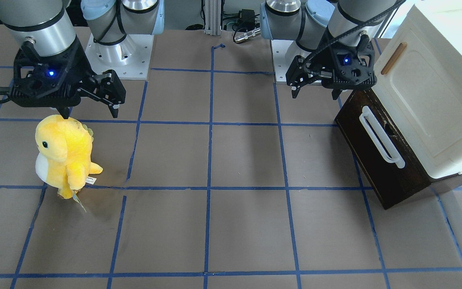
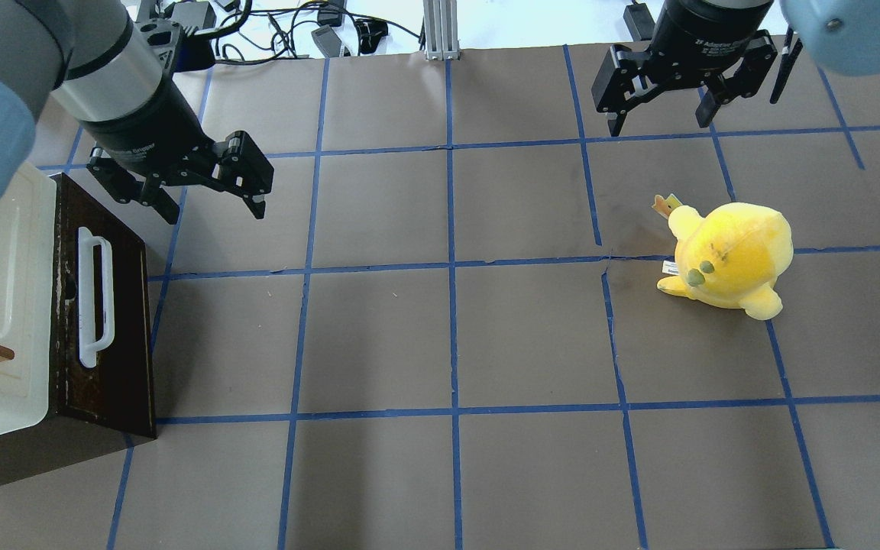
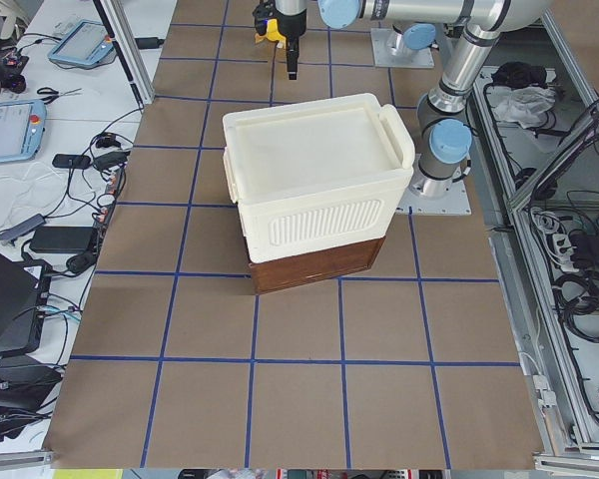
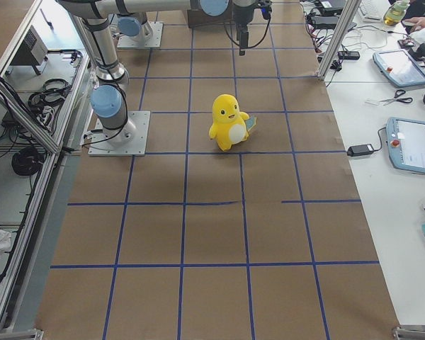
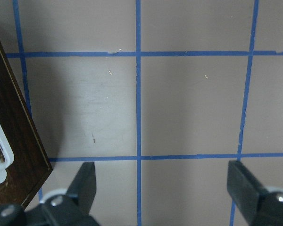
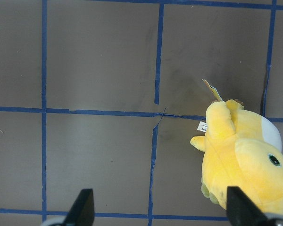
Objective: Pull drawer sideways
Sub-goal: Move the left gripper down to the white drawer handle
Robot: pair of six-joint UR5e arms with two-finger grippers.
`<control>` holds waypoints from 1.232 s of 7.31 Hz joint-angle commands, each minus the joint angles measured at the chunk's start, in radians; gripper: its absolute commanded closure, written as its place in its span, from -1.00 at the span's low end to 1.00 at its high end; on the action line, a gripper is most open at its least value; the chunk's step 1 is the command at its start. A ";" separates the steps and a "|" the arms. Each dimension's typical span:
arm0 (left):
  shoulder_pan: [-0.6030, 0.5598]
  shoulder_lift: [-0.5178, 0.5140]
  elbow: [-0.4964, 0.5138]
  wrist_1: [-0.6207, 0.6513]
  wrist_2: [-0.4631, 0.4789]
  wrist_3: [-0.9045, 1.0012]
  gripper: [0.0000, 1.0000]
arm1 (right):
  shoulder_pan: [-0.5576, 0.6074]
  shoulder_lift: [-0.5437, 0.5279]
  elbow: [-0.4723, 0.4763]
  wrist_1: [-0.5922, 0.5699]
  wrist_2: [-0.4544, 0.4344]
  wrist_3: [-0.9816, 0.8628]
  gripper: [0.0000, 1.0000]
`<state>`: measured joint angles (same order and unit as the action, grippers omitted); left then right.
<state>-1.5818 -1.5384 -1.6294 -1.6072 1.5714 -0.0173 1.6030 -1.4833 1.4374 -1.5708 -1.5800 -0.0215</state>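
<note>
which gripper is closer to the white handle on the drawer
Left. The left gripper hovers open just off one end of the white handle of the drawer, not touching it. The right gripper is at the opposite side, by the yellow plush toy.

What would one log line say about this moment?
left hand: open, beside drawer, not touching | right hand: open, empty, near yellow toy | handle: not gripped

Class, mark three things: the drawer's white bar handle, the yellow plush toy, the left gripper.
white bar handle (image 2: 87, 298): overhead exterior view, middle of the bar.
yellow plush toy (image 1: 64, 148): front-facing view, its body.
left gripper (image 2: 215, 214): overhead exterior view, midway between fingertips.
</note>
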 commanded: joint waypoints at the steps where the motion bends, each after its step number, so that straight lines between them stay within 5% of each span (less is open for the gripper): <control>1: 0.000 -0.055 -0.088 0.064 0.103 -0.003 -1.00 | 0.000 0.000 0.000 0.000 0.000 0.000 -1.00; 6: -0.012 -0.190 -0.182 0.064 0.352 -0.339 -1.00 | 0.000 0.000 0.000 0.000 0.000 0.000 -1.00; 9: -0.035 -0.284 -0.185 0.052 0.582 -0.475 -1.00 | 0.000 0.000 0.000 0.000 0.000 0.000 -1.00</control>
<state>-1.6021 -1.7895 -1.8127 -1.5523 2.0613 -0.4618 1.6030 -1.4833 1.4374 -1.5708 -1.5800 -0.0215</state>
